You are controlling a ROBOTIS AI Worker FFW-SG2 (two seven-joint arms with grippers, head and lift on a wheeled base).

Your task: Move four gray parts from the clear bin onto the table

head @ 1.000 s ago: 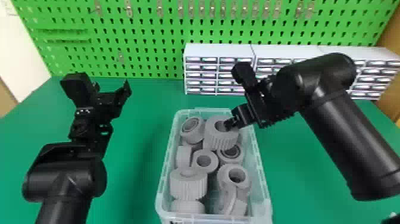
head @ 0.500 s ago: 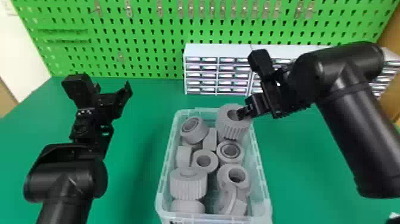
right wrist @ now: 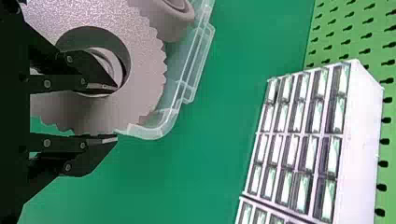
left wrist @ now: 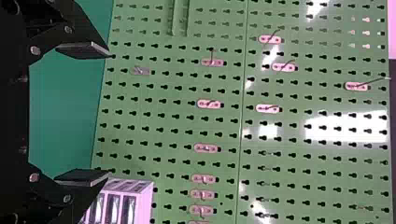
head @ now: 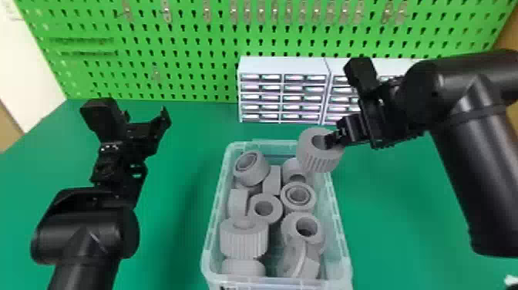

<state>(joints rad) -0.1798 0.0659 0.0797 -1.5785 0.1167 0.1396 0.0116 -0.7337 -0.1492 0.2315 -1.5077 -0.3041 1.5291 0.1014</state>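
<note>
A ribbed gray part (head: 320,164) hangs from the robot's right pincer (head: 332,139) above the far right corner of the clear bin (head: 216,227), its round hole tipped upward. One finger reaches into that hole and the other lies outside, the two drawn together on the wall of the part with only its thickness between them. The bin stands on the green surface (head: 401,216), well short of the far edge, its long sides running from near to far. Inside, more gray parts (head: 265,208) lie in a loose heap, some with their holes up, others on their sides. A second ribbed piece (head: 243,241) sits near the bin's near left corner, and a ring-shaped piece (head: 251,167) leans in the far left corner. The left pincer (head: 145,117) waits empty over the surface to the left of the bin, between it and the surface's left edge, its two fingers spread wide apart. The left wrist view shows them facing the green pegboard (head: 192,38), which rises behind the far edge of the surface and carries a row of small metal hooks (head: 261,13). White drawer cabinets (head: 283,66) line the far edge, one directly beyond the bin and another to its right.
</note>
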